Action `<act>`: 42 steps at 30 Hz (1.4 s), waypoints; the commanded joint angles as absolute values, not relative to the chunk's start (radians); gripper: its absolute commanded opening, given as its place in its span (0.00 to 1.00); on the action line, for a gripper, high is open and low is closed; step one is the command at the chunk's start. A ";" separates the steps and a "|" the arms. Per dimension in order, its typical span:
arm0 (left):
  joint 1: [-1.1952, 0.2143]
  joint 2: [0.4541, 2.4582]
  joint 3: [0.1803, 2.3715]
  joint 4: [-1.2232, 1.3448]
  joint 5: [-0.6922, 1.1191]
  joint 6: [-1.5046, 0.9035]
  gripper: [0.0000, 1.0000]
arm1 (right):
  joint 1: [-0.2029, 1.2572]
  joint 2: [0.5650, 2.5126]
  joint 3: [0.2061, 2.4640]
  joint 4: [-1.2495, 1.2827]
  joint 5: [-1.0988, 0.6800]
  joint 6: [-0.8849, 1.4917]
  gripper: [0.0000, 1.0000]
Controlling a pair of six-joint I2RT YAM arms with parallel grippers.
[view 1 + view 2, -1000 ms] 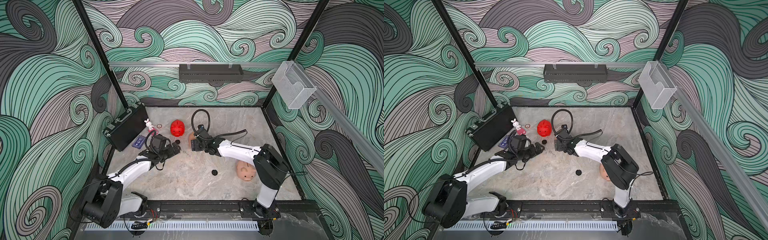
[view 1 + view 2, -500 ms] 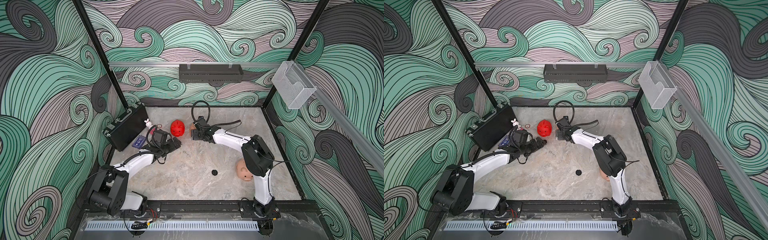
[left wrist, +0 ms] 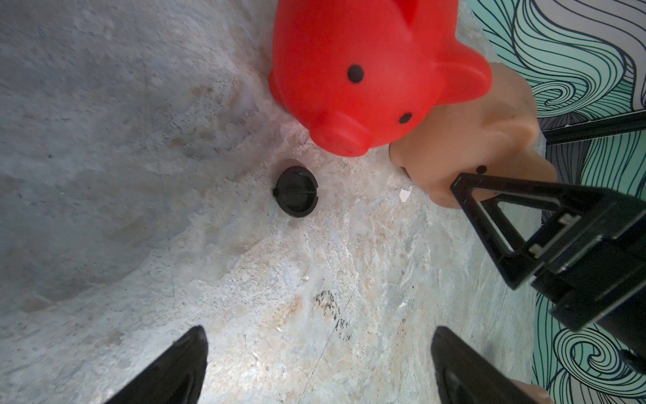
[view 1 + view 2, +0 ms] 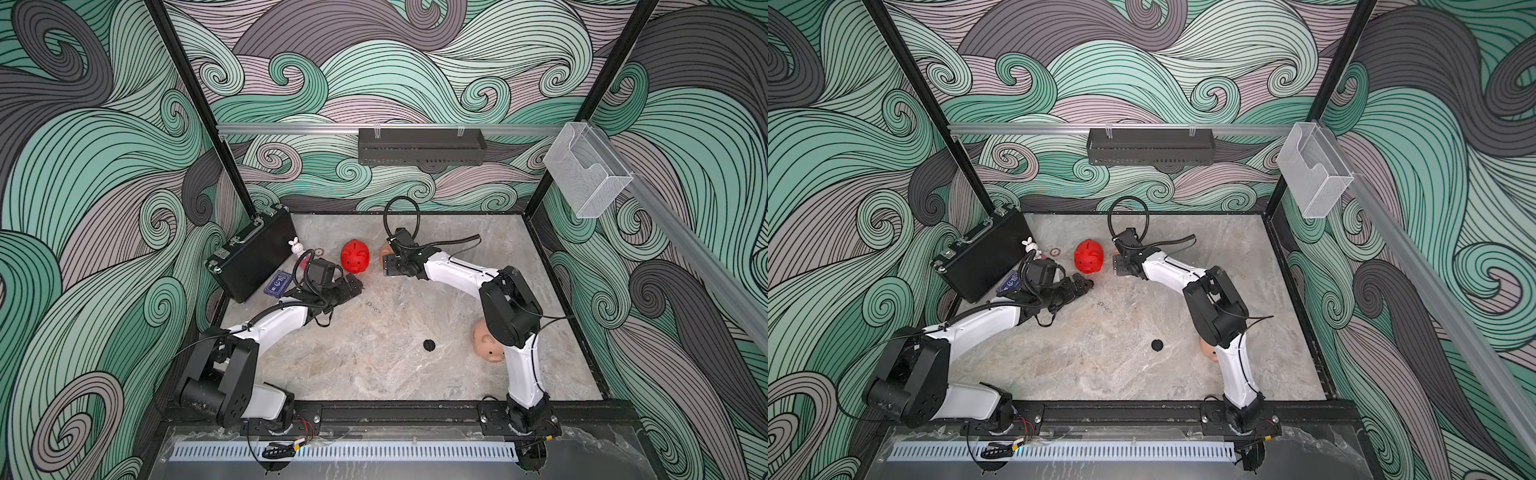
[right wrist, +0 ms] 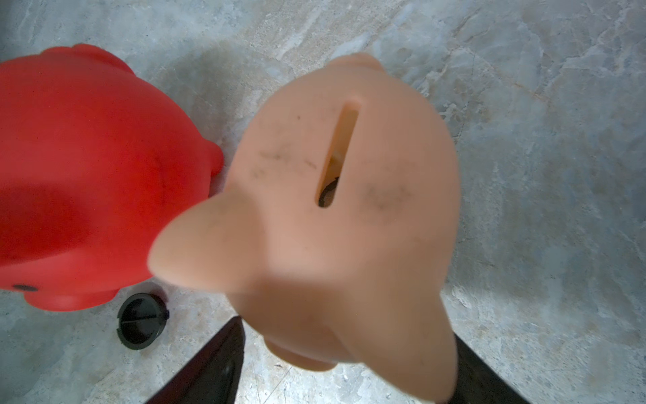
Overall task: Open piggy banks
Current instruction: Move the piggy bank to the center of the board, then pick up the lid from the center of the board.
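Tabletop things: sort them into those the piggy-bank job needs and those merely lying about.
Job:
- bright red plastic pig
- peach-pink plastic pig between the right gripper's fingers
- second peach-pink pig
- two loose black round plugs

Lying about:
- black hard case
- white rabbit figurine
- blue card

1 red pig (image 4: 355,256), 2 peach pigs (image 4: 487,348), 2 blk plugs (image 4: 429,344), 1 rabbit (image 4: 295,246)

1. We see a bright red pig (image 4: 355,257) with black dot eyes.
2. We see two peach-pink pigs: one (image 5: 335,217) beside the red one, smudged grey by its slot, another (image 4: 487,345) with black dot eyes.
3. The loose plugs (image 3: 295,191) (image 4: 429,344) are black.
4. The tabletop (image 4: 374,357) is mottled grey-beige marble.
5. The walls (image 4: 104,166) carry teal, mauve and grey swirls lined in black.
6. The case (image 4: 253,257) is black, the rabbit (image 4: 296,246) white.
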State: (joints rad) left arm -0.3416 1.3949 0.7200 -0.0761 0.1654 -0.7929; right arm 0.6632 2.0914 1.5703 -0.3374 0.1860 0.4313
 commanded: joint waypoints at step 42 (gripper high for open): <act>-0.908 1.371 0.555 0.150 0.072 -0.887 0.93 | 0.784 1.214 0.757 -0.673 -0.001 0.494 0.46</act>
